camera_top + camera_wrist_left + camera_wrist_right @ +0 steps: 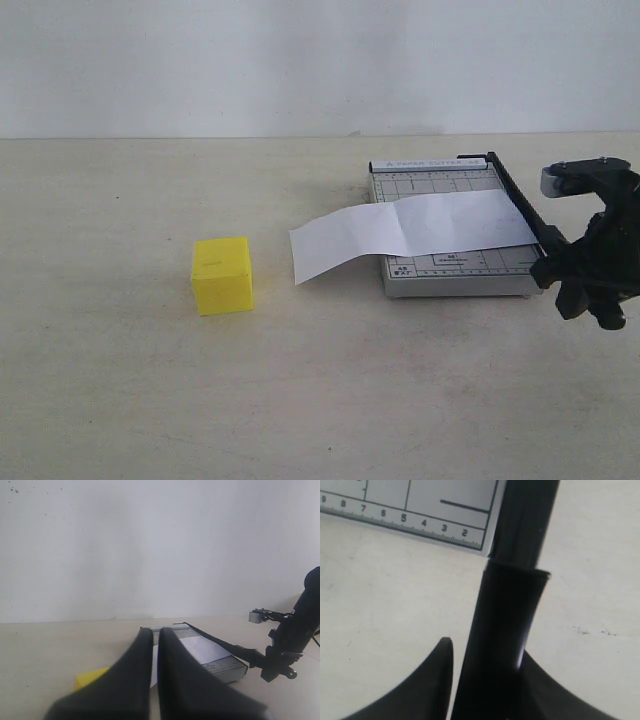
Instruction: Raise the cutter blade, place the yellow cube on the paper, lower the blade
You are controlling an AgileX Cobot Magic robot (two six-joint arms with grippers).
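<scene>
Now our right pincer [485,655] pinches the blade [515,200] by its handle. Just beyond it the paper [400,235] drapes over the base [455,280]. Farther off, the cube [222,275] sits on the surface [120,400]. Our left pincer [156,645] is almost pressed together, holding nothing.

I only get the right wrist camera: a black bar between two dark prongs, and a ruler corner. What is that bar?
Observer: It's the handle of the blade on a grey paper trimmer; the blade lies down.
Operator: Anything on the trimmer?
Observer: A white paper lies across it, overhanging the side away from the blade.
Operator: Anything else around?
Observer: A yellow cube stands on the table, apart from the paper's loose end.
</scene>
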